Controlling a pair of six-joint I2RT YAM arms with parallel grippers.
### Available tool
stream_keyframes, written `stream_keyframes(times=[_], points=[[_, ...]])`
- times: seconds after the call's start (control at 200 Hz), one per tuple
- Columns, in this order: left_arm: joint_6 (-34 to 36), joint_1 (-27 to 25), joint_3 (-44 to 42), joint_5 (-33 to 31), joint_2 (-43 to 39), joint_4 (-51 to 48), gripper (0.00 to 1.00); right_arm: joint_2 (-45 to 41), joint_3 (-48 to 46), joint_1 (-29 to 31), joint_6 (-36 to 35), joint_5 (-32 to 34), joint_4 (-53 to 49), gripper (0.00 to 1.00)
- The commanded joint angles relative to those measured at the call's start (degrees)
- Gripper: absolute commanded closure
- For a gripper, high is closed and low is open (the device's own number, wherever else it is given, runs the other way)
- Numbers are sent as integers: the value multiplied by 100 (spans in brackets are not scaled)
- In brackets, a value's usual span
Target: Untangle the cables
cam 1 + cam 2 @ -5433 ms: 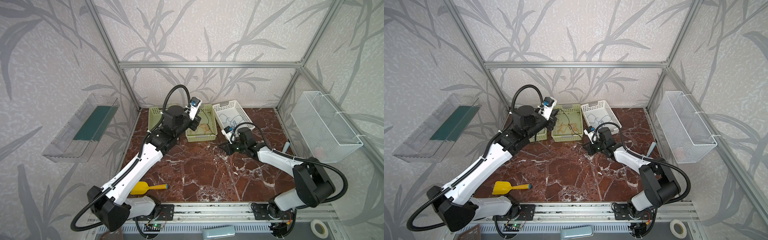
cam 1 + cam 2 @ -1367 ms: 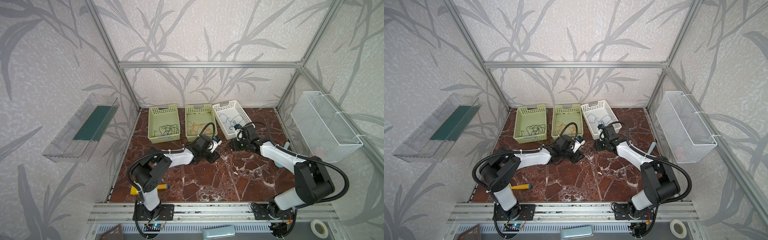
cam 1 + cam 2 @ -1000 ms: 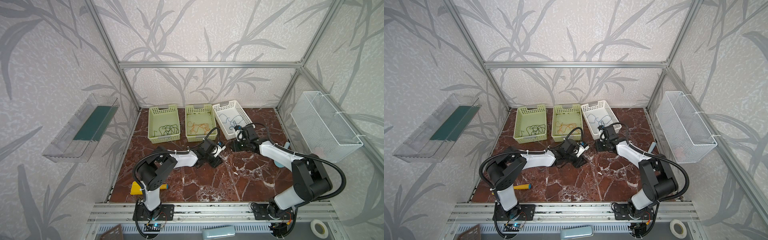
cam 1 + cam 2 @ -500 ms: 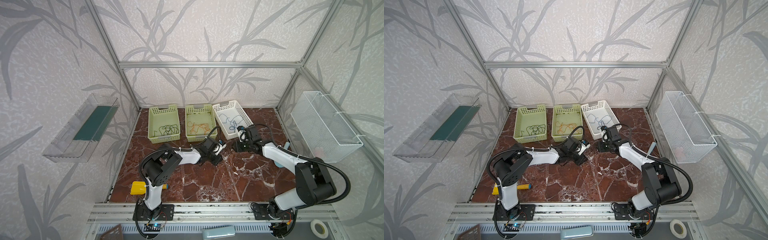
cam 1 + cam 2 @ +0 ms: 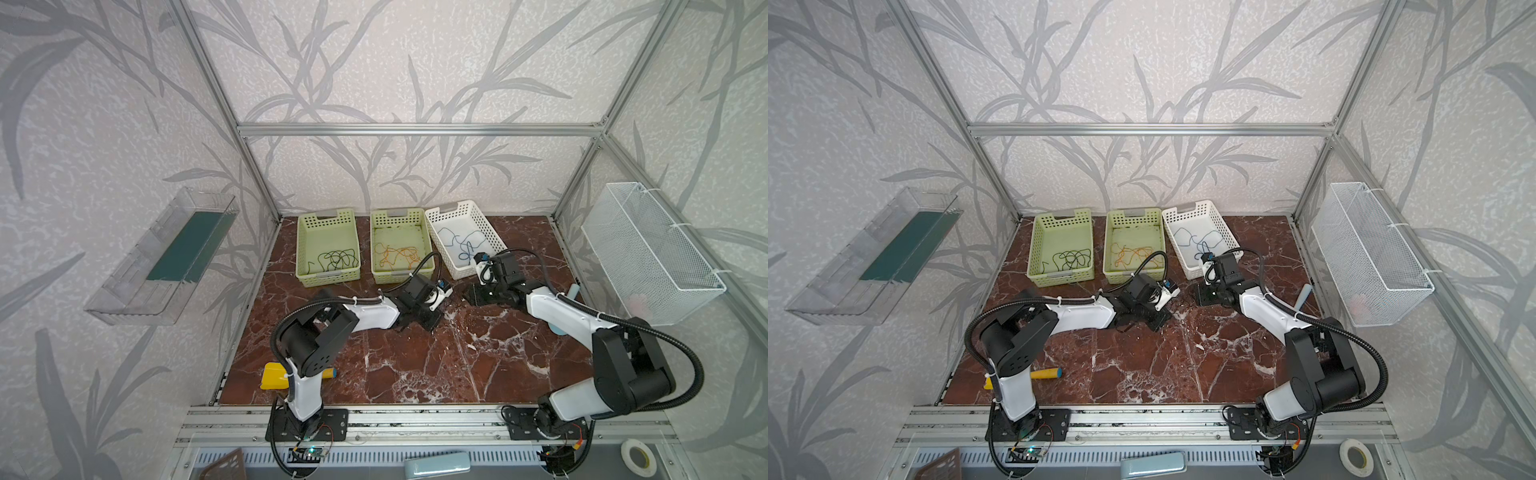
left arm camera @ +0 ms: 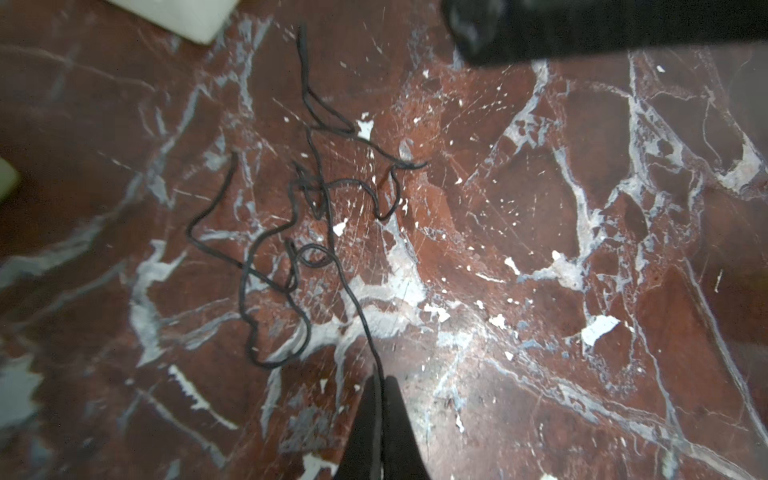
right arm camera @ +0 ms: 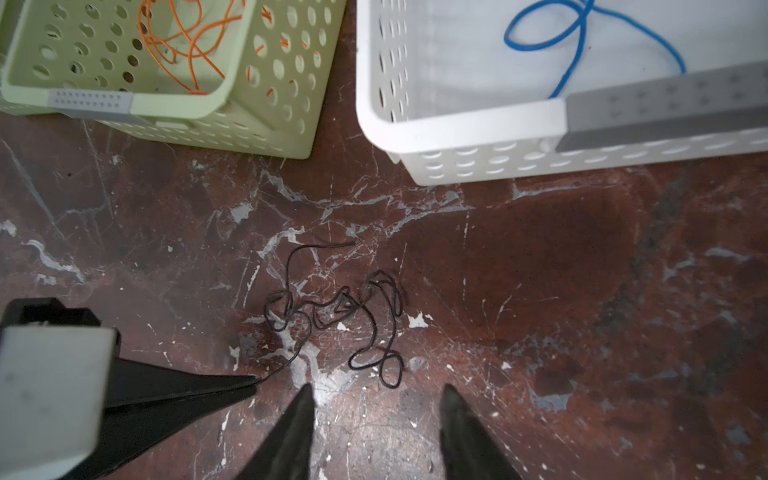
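dark cable (image 7: 345, 305) end pinched in my left pincer (image 6: 380, 380), tips pressed together; my right pincer (image 7: 376, 388), at its 2 o'clock, spread, holding nothing.

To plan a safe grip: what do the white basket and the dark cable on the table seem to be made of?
White basket: apparently moulded plastic, smooth and faintly glossy, with regular rows of holes. Dark cable: maybe plastic-coated wire or cord, matte; it lies in loose limp loops.
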Motion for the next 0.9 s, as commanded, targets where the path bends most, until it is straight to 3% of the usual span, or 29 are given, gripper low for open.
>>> stream_keyframes(times=[0.0,0.26,0.58,0.895], points=[[388,-15,82,-167,-937,-233,100,-143,-85,-13,-220,-71,39,39],[742,0,526,-347,-1723,-709,100,-191,-385,-13,-164,-395,361,34],[1011,177,1321,-421,-2231,-1263,100,-682,-853,87,-575,-1898,1747,26],[994,300,1836,-168,-2524,-1335,100,-131,-625,242,-673,-2049,2347,24]])
